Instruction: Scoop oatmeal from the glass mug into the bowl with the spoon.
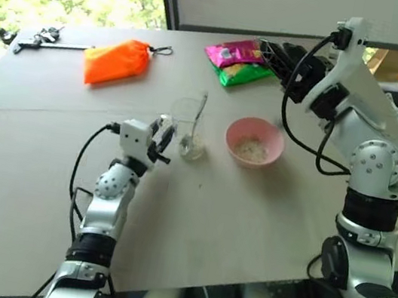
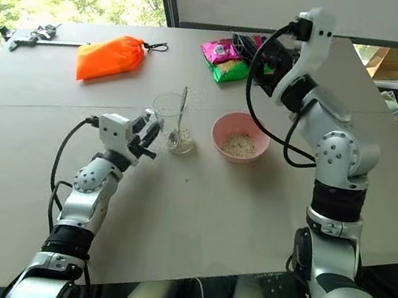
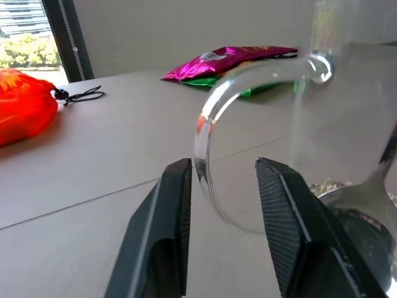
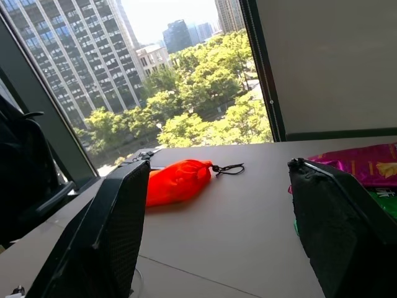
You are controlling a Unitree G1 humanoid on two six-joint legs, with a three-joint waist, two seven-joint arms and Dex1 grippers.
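Left wrist view: glass mug [image 3: 322, 124] handle between parted left pincer [image 3: 223, 186] fingers.

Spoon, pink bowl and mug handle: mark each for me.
spoon [image 2: 181, 111], right eye view, on its handle above the mug rim.
bowl [image 2: 220, 125], right eye view, on its left rim.
glass mug [image 3: 208, 118], left wrist view, on its handle's curve.

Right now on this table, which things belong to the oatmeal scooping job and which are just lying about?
For the job: glass mug, spoon, pink bowl, oatmeal.

Lying about: orange drawstring pouch, pink and green snack packets, dark tool at the far corner.
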